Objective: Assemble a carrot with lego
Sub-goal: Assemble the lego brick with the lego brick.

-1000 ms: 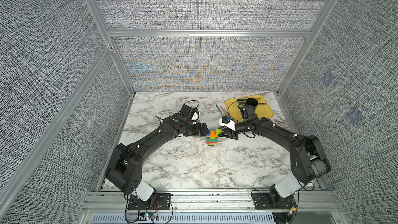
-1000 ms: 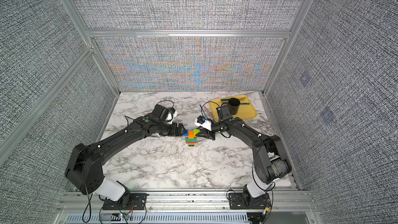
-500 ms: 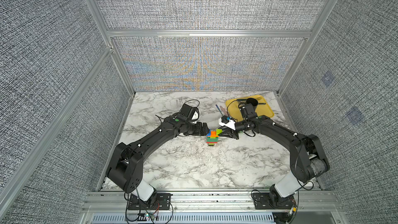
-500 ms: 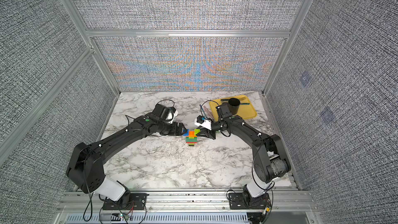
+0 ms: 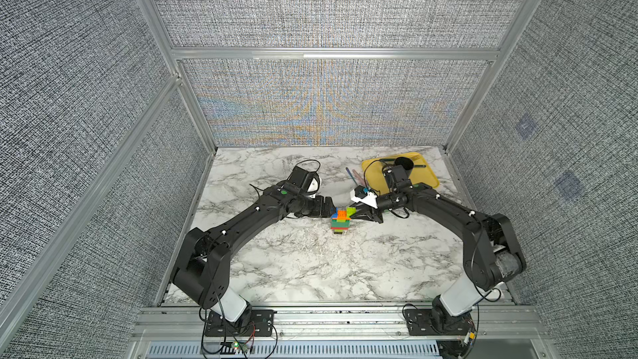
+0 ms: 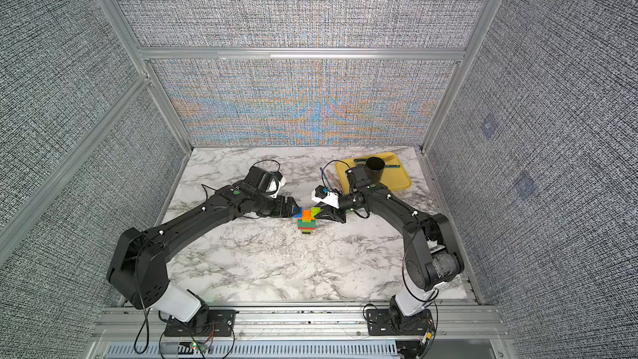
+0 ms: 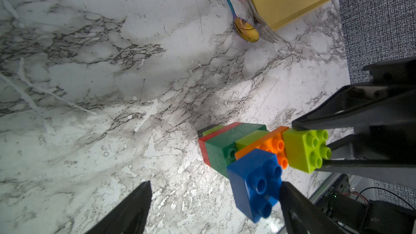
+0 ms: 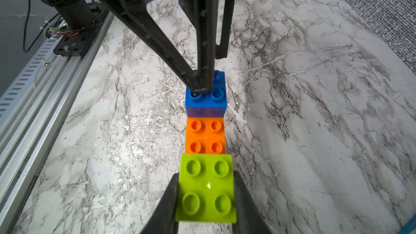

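R tool point(image 8: 206, 177) unmoved, pinching lime brick point(image 8: 206, 190) edges

robot arm point(image 5: 248, 217): two were in view
carrot point(image 5: 340, 224): one
blue brick point(image 7: 254, 183): one
orange brick point(image 8: 204, 136): one
lime brick point(image 8: 207, 187): three showed
yellow tray point(image 5: 426, 177): one
black mug point(image 6: 374, 167): one
spoon point(image 7: 246, 30): one
fork point(image 7: 267, 34): one lay beside tray

top views: high, front, whole table point(image 5: 310, 264) | wrists: close (opposed), share carrot point(image 7: 225, 151)

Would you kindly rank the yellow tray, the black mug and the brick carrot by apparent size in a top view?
1. yellow tray
2. carrot
3. black mug, nearly the carrot's size, so that pair is uncertain.
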Robot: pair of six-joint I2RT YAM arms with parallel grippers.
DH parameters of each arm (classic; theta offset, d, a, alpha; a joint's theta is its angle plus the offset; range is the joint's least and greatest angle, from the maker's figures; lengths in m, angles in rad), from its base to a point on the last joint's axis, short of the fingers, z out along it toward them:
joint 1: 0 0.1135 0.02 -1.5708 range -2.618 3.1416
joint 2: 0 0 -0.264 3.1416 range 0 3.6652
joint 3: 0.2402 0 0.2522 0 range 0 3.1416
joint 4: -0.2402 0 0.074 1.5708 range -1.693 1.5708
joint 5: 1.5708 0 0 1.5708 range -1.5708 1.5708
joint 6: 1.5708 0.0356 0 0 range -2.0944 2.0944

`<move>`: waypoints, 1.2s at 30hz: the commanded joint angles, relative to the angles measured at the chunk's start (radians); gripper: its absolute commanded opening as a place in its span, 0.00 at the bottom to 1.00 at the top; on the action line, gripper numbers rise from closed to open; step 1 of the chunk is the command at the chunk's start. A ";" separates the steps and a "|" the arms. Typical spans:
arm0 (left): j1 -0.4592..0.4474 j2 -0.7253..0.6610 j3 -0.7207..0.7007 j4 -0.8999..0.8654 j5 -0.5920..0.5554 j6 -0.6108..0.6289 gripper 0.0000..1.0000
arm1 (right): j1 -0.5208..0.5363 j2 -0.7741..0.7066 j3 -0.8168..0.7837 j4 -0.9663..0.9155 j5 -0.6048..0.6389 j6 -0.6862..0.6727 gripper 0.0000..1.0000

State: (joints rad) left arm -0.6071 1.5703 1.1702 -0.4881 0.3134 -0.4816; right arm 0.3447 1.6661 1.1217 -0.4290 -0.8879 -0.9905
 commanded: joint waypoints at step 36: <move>0.001 -0.011 0.002 -0.031 -0.007 0.014 0.91 | 0.022 -0.045 -0.044 0.091 0.014 0.086 0.44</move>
State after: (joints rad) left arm -0.6079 1.5665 1.1706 -0.4957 0.3126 -0.4755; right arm 0.3649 1.6287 1.0779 -0.3599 -0.8680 -0.9264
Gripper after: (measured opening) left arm 0.908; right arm 0.428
